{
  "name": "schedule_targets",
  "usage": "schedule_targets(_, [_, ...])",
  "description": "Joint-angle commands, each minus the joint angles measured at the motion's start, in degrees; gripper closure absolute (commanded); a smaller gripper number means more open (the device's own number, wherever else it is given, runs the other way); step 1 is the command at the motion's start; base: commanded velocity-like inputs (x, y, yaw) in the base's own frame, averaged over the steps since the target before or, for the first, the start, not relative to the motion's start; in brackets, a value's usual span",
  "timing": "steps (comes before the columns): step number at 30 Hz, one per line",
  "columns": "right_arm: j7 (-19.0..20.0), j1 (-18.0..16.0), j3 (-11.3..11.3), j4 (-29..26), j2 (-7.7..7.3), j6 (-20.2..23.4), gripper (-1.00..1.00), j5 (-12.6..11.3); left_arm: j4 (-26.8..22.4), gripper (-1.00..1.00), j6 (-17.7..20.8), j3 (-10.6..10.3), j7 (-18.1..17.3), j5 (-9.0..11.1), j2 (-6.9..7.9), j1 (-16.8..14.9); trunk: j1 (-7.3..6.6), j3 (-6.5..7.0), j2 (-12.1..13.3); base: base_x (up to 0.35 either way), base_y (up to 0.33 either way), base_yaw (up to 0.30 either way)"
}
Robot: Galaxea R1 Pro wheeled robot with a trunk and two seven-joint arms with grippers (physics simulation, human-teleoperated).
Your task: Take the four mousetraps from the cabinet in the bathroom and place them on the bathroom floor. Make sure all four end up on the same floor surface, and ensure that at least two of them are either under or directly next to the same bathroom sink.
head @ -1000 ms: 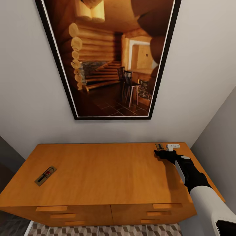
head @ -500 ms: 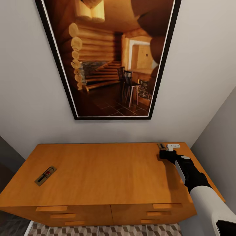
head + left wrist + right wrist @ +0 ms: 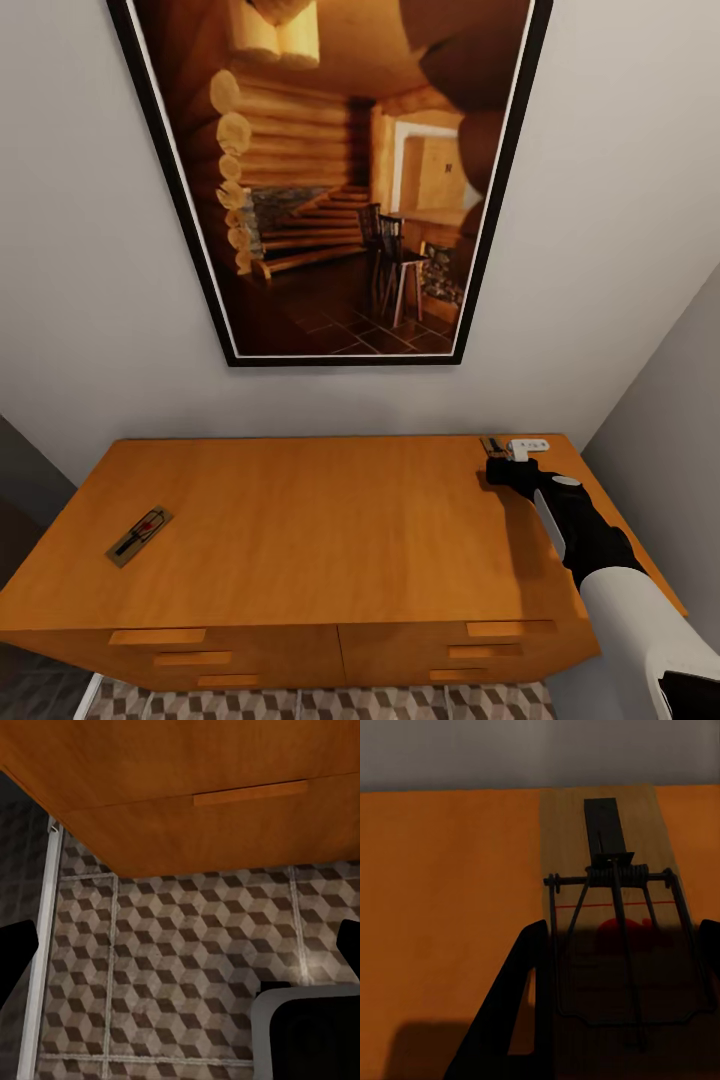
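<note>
One mousetrap, a tan board with dark wire and a red spot, lies near the left end of the orange-brown cabinet top. A second mousetrap sits at the back right corner, partly covered by my right gripper. In the right wrist view this mousetrap lies flat on the cabinet top, and my right gripper has closed on it with a dark finger on each side of the board. My left gripper is open, low in front of the cabinet drawers, over the bathroom floor.
A small white fitting on my right wrist shows beside the right-hand trap. A large framed picture hangs on the wall behind the cabinet. A grey wall closes in on the right. My robot base stands on the tiles near the cabinet front.
My right gripper has closed on the back right mousetrap, shifting it slightly right. The left mousetrap has not moved.
</note>
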Motion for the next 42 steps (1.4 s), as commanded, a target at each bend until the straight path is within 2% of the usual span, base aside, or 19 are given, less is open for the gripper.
schedule_targets(1, [0.24,-0.01,-0.31,0.68,0.00,0.24,1.00,0.98,0.18,-1.00,-0.27,-0.51,0.30,0.24,-0.02,-0.09,0.04,-0.11,-0.08,0.000,0.000,0.000])
schedule_targets(24, [0.50,-0.01,-0.42,-1.14,-0.17,0.24,1.00,0.96,0.18,-1.00,-0.30,-0.51,0.30,0.24,-0.03,-0.09,0.04,-0.11,-0.08,-0.005,0.000,0.000])
schedule_targets(42, [0.42,-0.01,-0.34,-1.15,-0.09,0.24,1.00,0.97,0.18,-1.00,-0.30,-0.51,0.30,0.24,-0.03,-0.09,0.04,-0.11,-0.08,-0.278,0.000,0.000])
